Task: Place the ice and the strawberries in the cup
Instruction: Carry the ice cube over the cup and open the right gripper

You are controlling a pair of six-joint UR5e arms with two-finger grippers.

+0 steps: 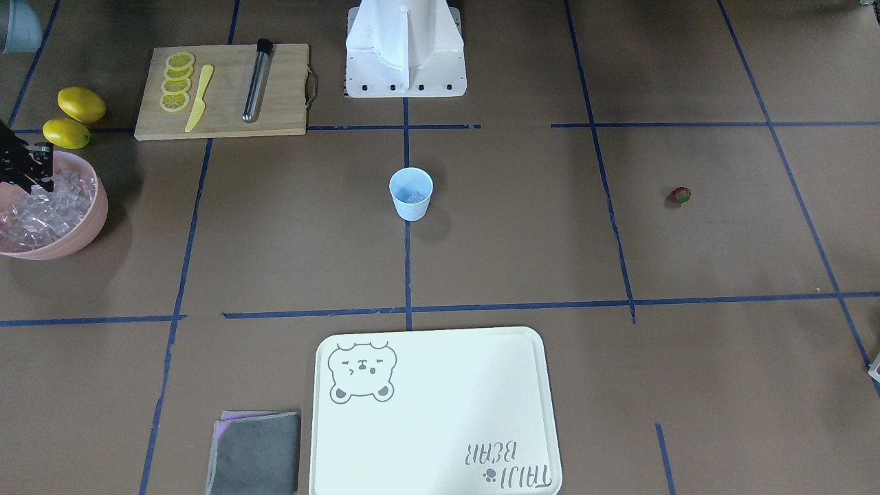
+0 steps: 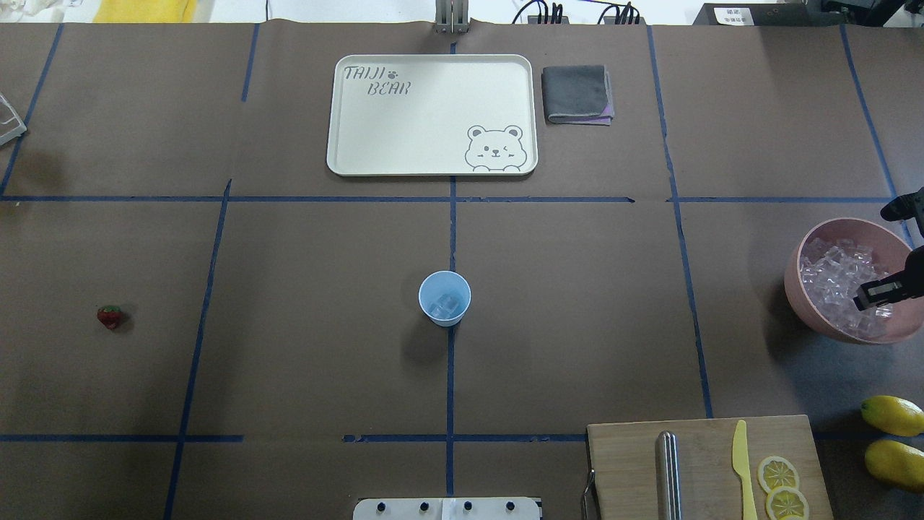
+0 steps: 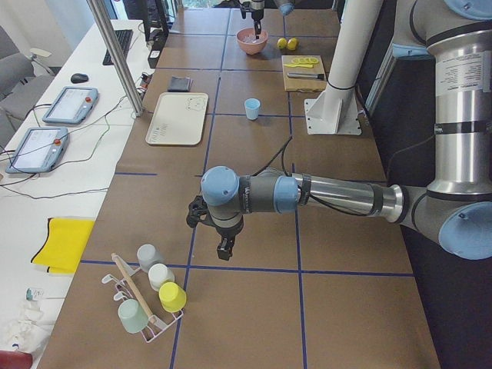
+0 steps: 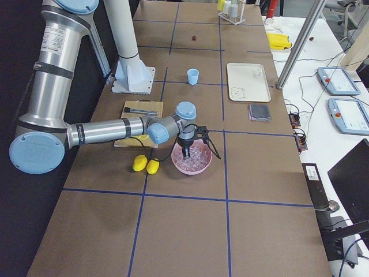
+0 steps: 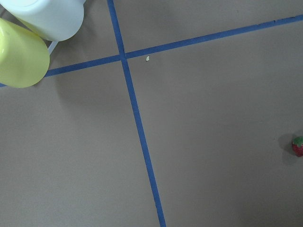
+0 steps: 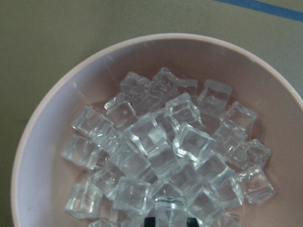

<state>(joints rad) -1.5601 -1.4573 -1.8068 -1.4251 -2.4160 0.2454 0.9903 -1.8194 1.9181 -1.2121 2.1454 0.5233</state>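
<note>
The light-blue cup (image 2: 445, 297) stands upright at the table's middle with a little ice (image 2: 444, 307) inside. A pile of ice (image 6: 161, 151) fills the pink bowl (image 2: 794, 278) at the robot's right end. My right gripper (image 6: 171, 221) is down in that bowl, its dark fingertips (image 6: 151, 221) on either side of one cube, shut on it. The strawberry (image 2: 110, 316) lies alone on the paper far to the robot's left. My left gripper (image 3: 223, 250) hangs above the table beyond the strawberry, near the cup rack; I cannot tell whether it is open or shut.
Near the bowl sit two lemons (image 2: 894, 415) and a cutting board (image 2: 700, 462) bearing lemon slices, a yellow knife and a metal rod. A cream tray (image 2: 432, 115) and grey cloth (image 2: 577, 94) lie at the far side. A rack of cups (image 3: 150, 296) stands at the left end.
</note>
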